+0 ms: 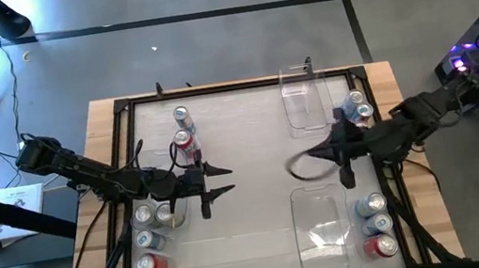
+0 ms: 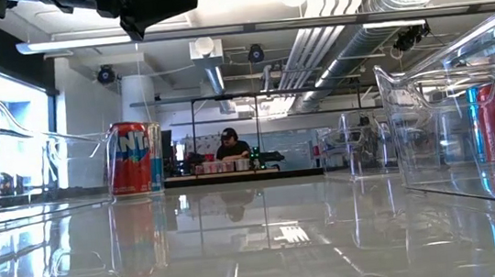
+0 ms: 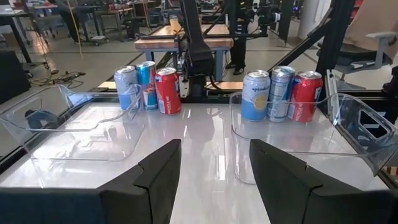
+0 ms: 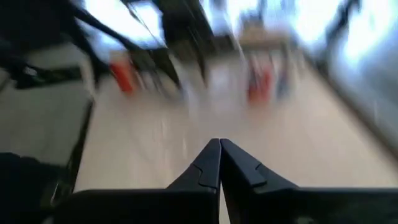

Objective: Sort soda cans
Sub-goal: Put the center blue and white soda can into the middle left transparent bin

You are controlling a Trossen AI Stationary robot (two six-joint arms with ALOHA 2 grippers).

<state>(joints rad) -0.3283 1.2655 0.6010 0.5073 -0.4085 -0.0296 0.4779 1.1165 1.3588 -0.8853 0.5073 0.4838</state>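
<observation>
Red can (image 1: 185,143) away from open, empty left gripper (image 1: 222,180) (right gripper (image 1: 301,165) shut).

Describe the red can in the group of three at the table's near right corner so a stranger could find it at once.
Start at the table seen from above and go to its near right corner, beside the clear bin. Three cans stand there in a short row running toward the table's near edge. The red can is the nearest to that edge; its two neighbours are blue and silver.
</observation>
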